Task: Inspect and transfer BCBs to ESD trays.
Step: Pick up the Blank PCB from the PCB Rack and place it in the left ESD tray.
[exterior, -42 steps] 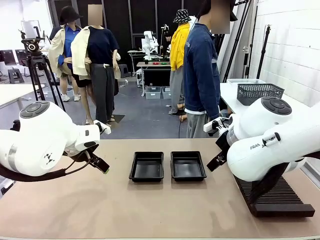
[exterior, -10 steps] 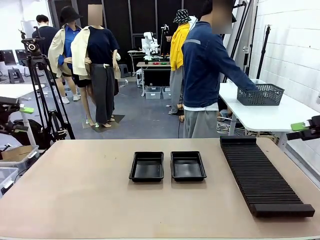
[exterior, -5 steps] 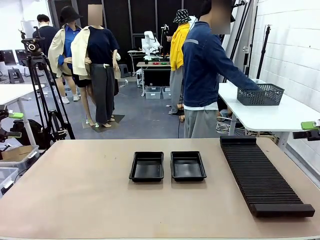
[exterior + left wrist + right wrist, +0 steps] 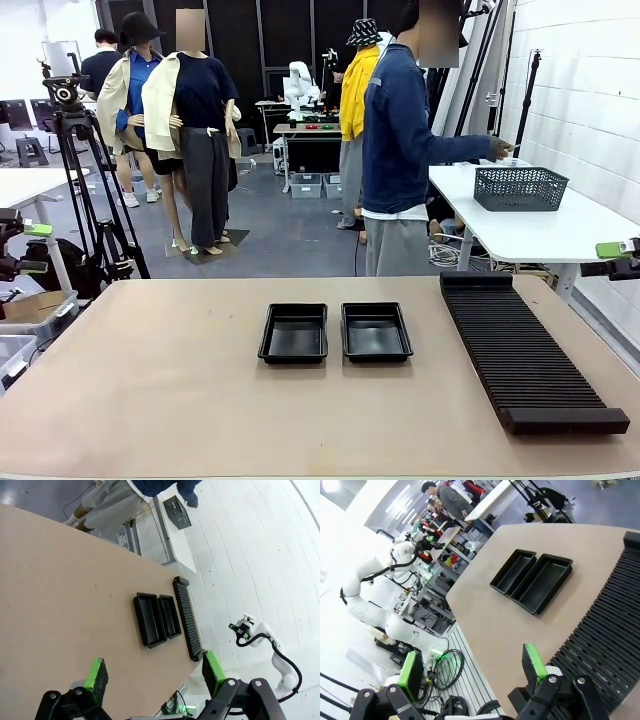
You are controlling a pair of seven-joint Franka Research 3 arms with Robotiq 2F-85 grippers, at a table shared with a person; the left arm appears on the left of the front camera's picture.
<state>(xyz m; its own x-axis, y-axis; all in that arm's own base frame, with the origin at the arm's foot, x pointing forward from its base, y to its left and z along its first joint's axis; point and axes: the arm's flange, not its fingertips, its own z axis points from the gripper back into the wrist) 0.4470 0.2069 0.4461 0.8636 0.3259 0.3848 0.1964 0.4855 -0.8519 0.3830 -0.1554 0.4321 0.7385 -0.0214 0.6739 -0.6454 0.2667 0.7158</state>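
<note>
Left pincer (image 4: 33, 248) released, empty, beyond left edge of tan tabletop (image 4: 150, 380); right pincer (image 4: 610, 260) released, empty, beyond right edge.

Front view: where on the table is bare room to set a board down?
Widest bare patch: the table left of the left ESD tray. The near strip in front of both trays is also bare. A narrower lane runs between the right ESD tray and the slotted rack. The trays sit nearly rim to rim.
</note>
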